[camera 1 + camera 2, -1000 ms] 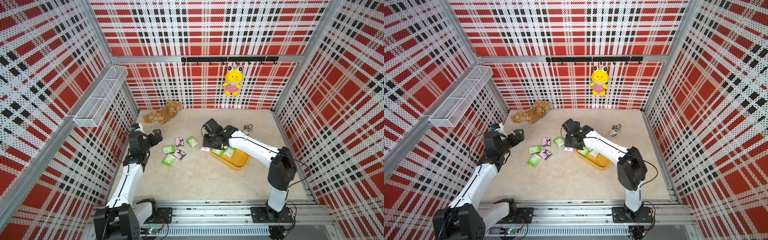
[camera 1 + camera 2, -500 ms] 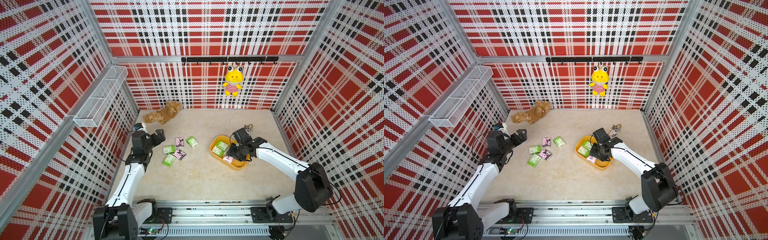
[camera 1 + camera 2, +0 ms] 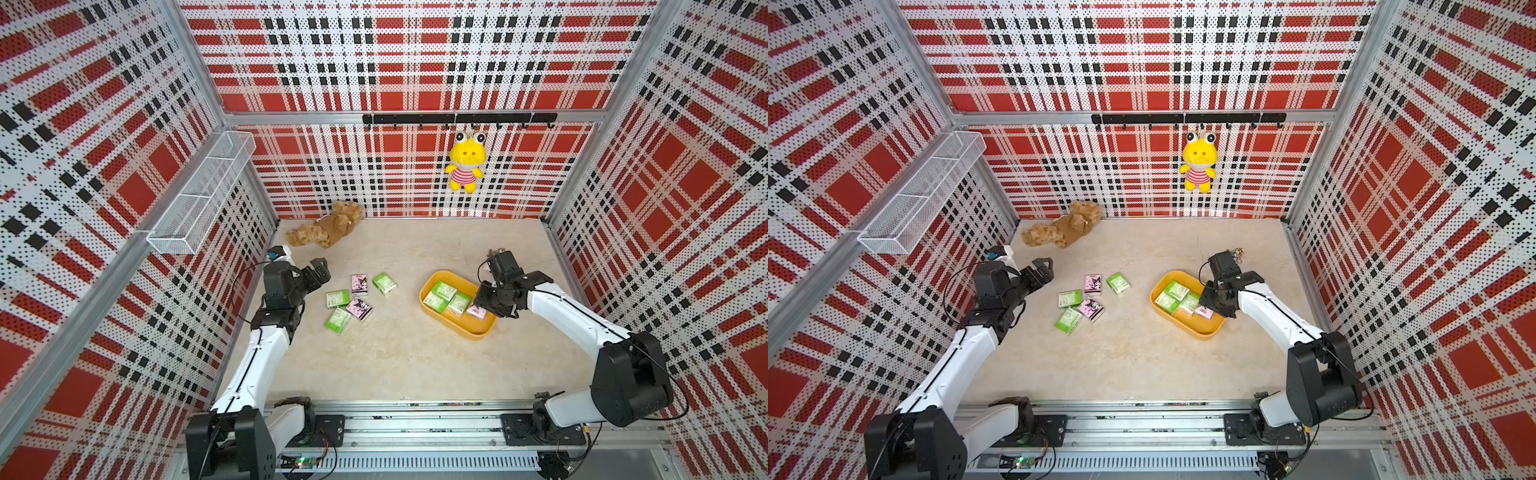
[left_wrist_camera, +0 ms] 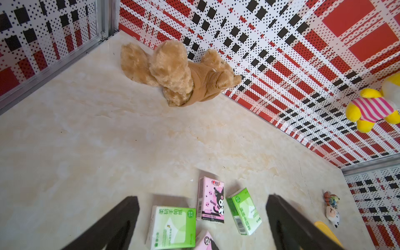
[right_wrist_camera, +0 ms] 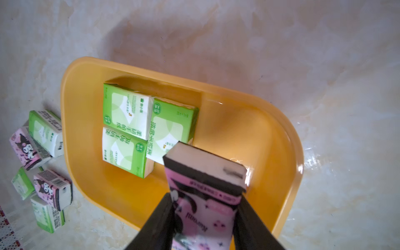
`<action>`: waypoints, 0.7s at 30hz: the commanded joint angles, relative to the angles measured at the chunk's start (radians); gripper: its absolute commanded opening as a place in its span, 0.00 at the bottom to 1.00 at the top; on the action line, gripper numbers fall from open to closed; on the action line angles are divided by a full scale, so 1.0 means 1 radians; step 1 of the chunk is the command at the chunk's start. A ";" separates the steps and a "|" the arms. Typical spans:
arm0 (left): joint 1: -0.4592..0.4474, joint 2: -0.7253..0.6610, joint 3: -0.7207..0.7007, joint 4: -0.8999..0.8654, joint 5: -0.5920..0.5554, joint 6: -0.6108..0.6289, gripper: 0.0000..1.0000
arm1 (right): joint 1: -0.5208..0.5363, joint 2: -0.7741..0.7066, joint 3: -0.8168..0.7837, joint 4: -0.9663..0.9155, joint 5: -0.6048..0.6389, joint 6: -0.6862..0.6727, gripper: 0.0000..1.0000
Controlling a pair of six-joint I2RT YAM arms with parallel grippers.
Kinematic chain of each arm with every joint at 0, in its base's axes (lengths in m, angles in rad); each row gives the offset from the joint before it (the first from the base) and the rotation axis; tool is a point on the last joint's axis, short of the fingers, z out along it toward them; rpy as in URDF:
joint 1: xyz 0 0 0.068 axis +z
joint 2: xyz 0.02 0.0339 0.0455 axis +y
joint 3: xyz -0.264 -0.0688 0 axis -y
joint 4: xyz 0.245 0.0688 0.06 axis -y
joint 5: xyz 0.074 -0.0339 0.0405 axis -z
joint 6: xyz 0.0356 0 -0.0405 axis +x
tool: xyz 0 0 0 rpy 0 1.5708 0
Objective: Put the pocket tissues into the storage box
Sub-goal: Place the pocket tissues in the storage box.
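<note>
right pincer [image 5: 205, 195] grips a pink packet [image 5: 203, 173] over the box [image 5: 233, 129]; next, release it there; left pincer [image 4: 202, 198] gapes wide

The beige table top [image 3: 395, 365] carries five loose pocket tissues [image 3: 349, 297] just ahead of the fingers [image 4: 121, 218] of the left gripper [image 4: 202, 197]. The storage box [image 5: 86, 151] lies below the fingers [image 5: 160, 223] of the right gripper [image 5: 205, 194]. A brown plush toy [image 3: 328, 226] lies well beyond the left fingers, and a small trinket [image 4: 332, 213] lies to one side of them.
</note>
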 commanded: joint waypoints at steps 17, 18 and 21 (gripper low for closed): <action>-0.001 0.008 0.017 0.012 -0.010 0.022 0.99 | -0.013 0.163 -0.007 0.070 0.064 -0.068 0.48; 0.000 0.008 0.017 0.012 -0.009 0.023 0.99 | -0.013 0.172 -0.002 0.072 0.070 -0.070 0.48; 0.001 0.009 0.022 0.010 -0.007 0.022 0.99 | -0.013 0.188 0.003 0.084 0.078 -0.072 0.49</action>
